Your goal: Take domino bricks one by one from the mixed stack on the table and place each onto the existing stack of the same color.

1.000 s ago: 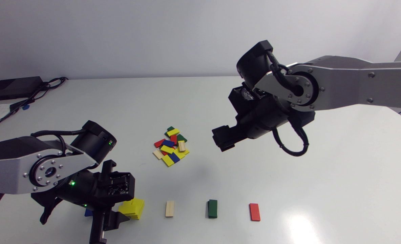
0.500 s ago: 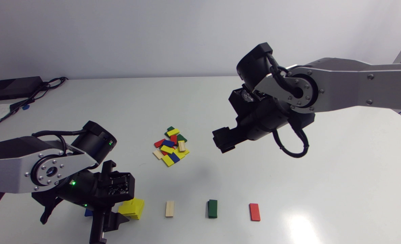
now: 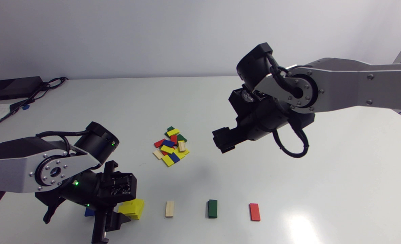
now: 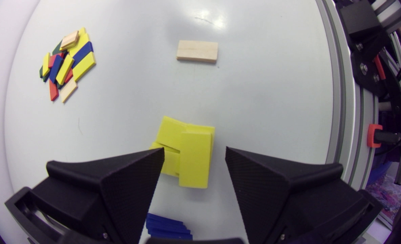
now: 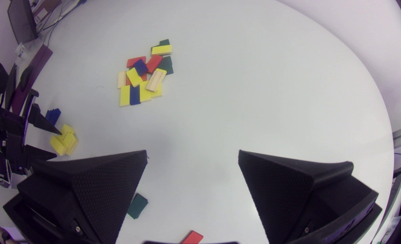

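My left gripper [image 4: 194, 150] is half open and empty, its fingers standing to either side of the yellow stack [image 3: 132, 207]. The stack's bricks sit skewed, so a finger brushing them on withdrawal could topple the stack or disturb the blue stack [image 4: 168, 227] just beside it. My right gripper [image 5: 192, 152] hangs wide open and empty near the mixed pile [image 3: 171, 146], where the overlapping bricks risk a double pick or a scatter if I close off-centre.
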`<control>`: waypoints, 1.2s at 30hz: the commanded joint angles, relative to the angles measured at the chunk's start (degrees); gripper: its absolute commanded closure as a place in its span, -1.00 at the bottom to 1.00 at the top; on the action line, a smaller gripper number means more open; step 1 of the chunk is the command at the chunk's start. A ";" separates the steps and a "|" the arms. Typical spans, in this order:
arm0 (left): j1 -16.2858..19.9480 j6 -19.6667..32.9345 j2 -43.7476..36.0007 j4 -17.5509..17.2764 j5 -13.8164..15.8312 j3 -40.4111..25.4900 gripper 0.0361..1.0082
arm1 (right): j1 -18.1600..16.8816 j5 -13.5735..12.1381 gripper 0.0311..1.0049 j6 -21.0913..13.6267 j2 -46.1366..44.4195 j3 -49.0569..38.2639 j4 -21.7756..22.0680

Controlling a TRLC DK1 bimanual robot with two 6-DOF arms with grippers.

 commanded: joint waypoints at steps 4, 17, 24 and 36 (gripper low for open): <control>-0.16 1.66 1.21 0.28 -0.17 -0.99 -0.11 | 0.18 -0.26 -0.88 0.21 0.31 -1.39 0.23; -0.07 2.09 1.38 0.46 0.01 -1.60 0.13 | 0.18 -0.26 -0.88 0.29 0.40 -1.48 0.23; -0.16 2.27 1.38 0.63 0.19 -1.95 0.27 | 0.18 -0.26 -0.88 0.29 0.40 -1.48 0.23; -0.16 2.62 1.38 0.72 0.45 -2.30 0.43 | 0.18 -0.18 -0.88 0.29 0.49 -1.66 0.41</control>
